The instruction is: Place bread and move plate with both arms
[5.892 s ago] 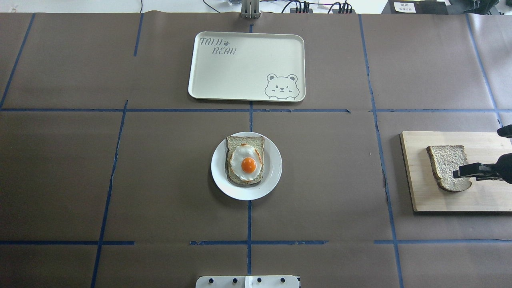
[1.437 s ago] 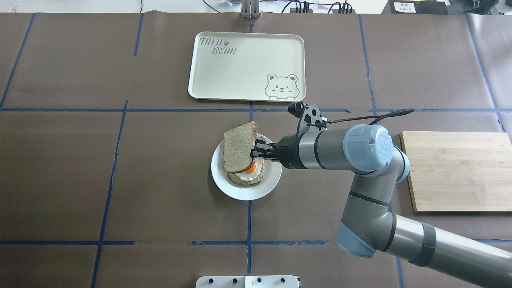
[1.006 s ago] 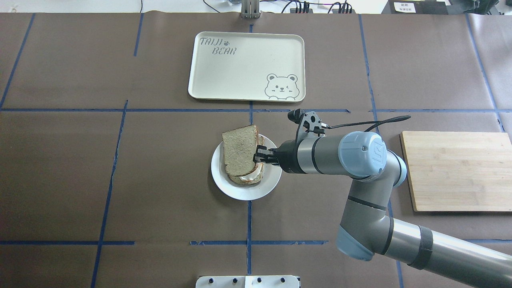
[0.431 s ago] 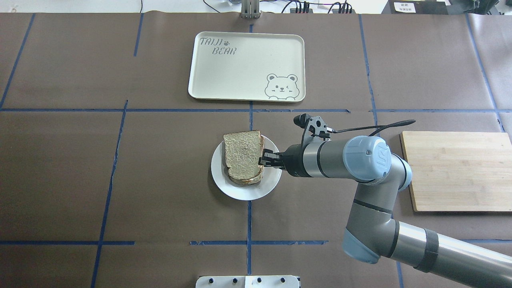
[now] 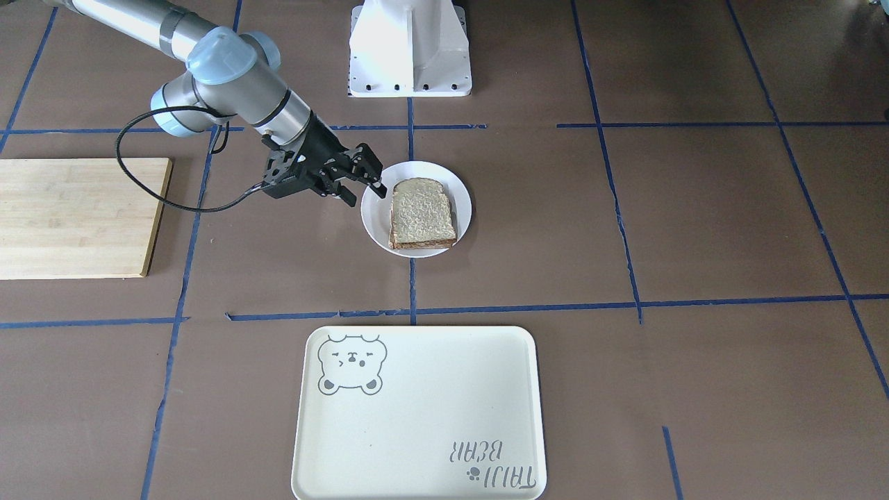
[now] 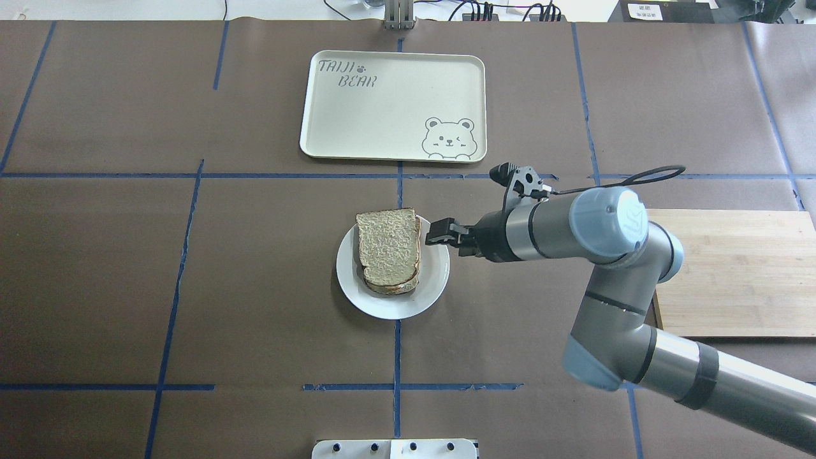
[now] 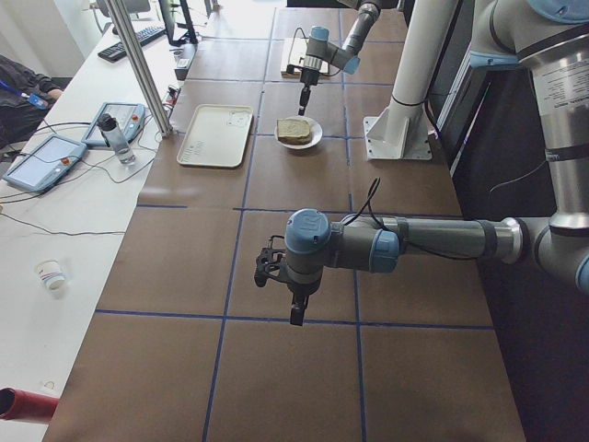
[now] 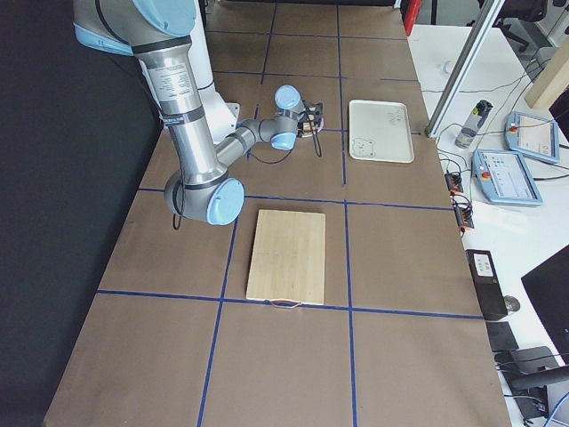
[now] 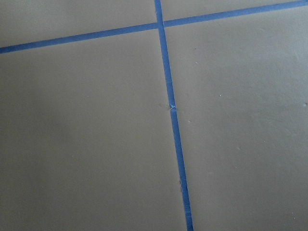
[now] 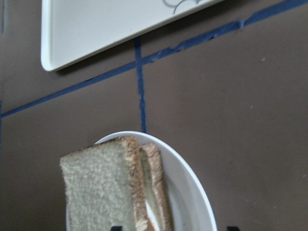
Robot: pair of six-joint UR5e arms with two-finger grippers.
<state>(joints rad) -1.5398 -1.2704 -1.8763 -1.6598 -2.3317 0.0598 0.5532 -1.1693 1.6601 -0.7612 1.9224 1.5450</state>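
Note:
The bread (image 6: pixel 389 245) lies flat on the egg-topped slice (image 6: pixel 393 287), which shows only as an edge beneath it, on the white plate (image 6: pixel 382 305). My right gripper (image 6: pixel 440 231) is open and empty, just off the plate's right rim and apart from the bread. In the front view the bread (image 5: pixel 421 208), the plate (image 5: pixel 375 217) and that gripper (image 5: pixel 364 182) show the same. The right wrist view looks down on the bread (image 10: pixel 98 192) and the plate rim (image 10: pixel 192 192). My left gripper (image 7: pixel 294 311) hangs over bare table far from the plate; I cannot tell if it is open.
A cream bear tray (image 6: pixel 392 105) lies beyond the plate. A wooden cutting board (image 6: pixel 733 274) lies at the right, partly under my right arm. The white robot base (image 5: pixel 410 45) stands in front of the plate. Blue tape lines cross the brown table.
My right gripper carried the bread from the board, lowered it onto the egg slice, let go and drew back to the right.

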